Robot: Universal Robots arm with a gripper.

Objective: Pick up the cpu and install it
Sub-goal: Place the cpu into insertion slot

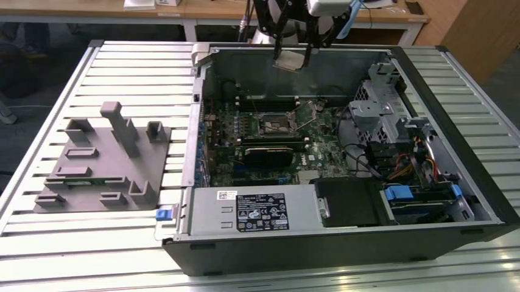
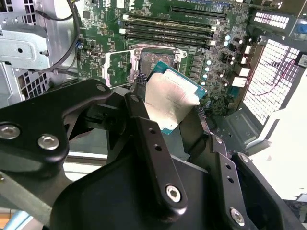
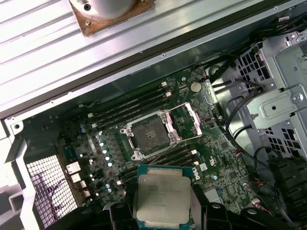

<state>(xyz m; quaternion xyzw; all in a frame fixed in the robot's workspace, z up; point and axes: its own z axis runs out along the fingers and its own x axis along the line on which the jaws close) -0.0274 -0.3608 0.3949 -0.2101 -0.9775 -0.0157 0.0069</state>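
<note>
The cpu (image 3: 160, 197), a flat square chip with a pale silver top and green edge, is held between my black fingers (image 2: 137, 103); in the second wrist view the cpu (image 2: 171, 97) hangs in the air over the motherboard. My gripper (image 1: 293, 58) is shut on it above the inside of the open computer case (image 1: 488, 201) in the exterior view, where the cpu (image 1: 290, 61) looks like a small tilted plate. The empty socket frame (image 3: 149, 132) lies below on the green board; the socket frame (image 1: 274, 123) sits mid-board, roughly straight below the gripper.
A grey plastic fixture (image 1: 101, 161) with upright blocks stands on the slatted table at the exterior view's left. Inside the case are memory slots (image 3: 129, 108), a drive cage (image 1: 390, 109), cables and a labelled power supply (image 1: 256, 210). A wooden bench runs behind.
</note>
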